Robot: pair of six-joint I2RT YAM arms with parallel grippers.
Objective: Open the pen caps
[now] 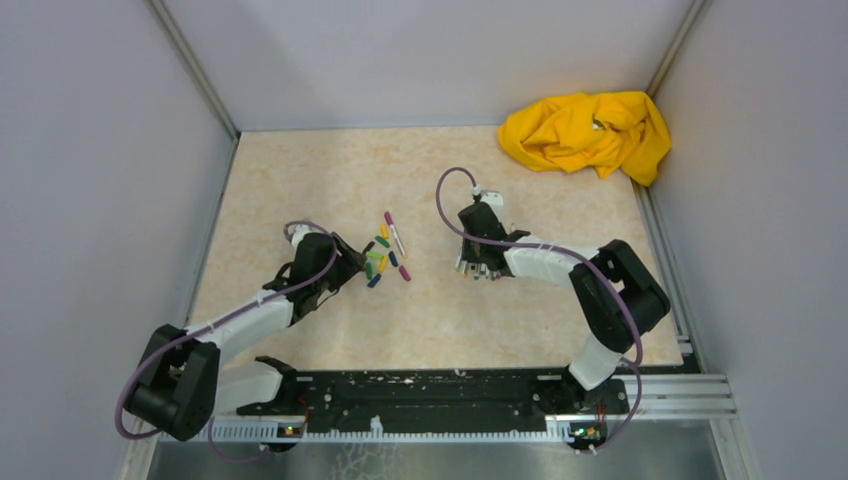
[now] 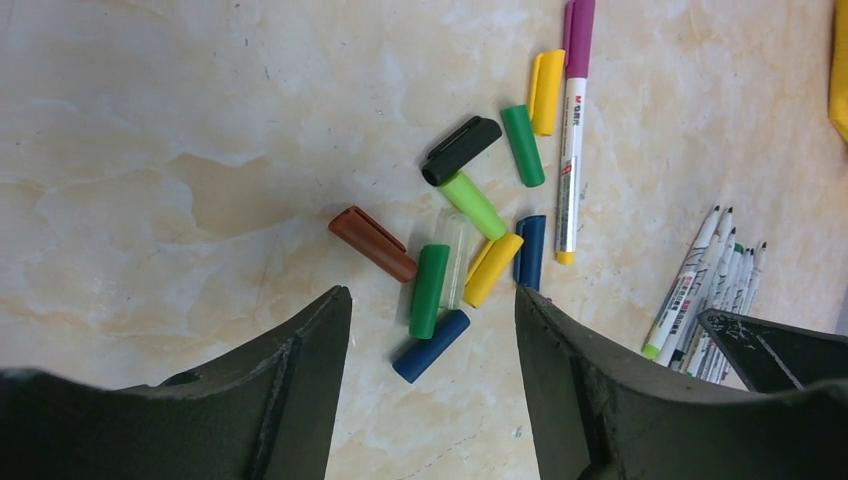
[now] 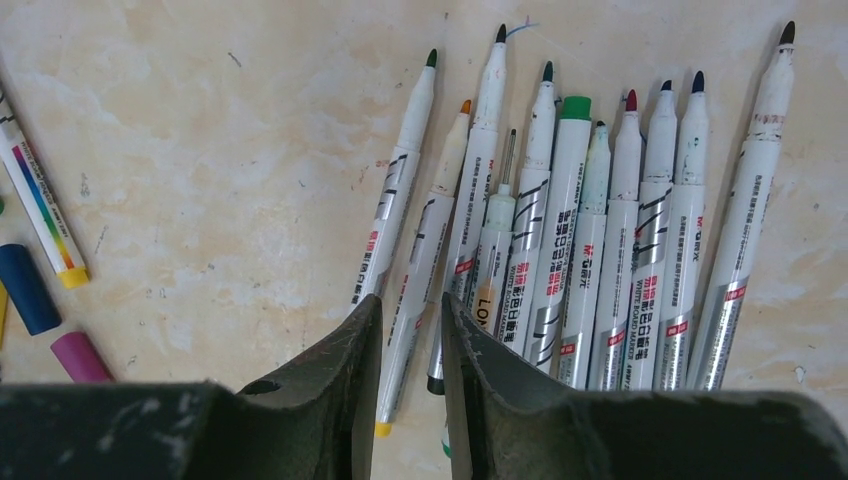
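Note:
Several loose pen caps (image 2: 455, 260) in brown, green, blue, yellow, black and clear lie in a cluster on the table, also in the top view (image 1: 378, 262). One pen (image 2: 570, 150) beside them still wears its purple cap (image 2: 579, 35). My left gripper (image 2: 432, 292) is open and empty, just short of a blue cap (image 2: 432, 345). Several uncapped pens (image 3: 590, 230) lie side by side under my right gripper (image 3: 405, 300). Its jaws stand a narrow gap apart, over a yellow-ended pen (image 3: 425, 260) that lies flat and loose between them.
A crumpled yellow cloth (image 1: 585, 130) lies in the far right corner. Grey walls close in the table on three sides. A blue cap (image 3: 25, 290) and a magenta cap (image 3: 80, 357) lie left of the right gripper. The arms' rail (image 1: 450, 400) runs along the near edge.

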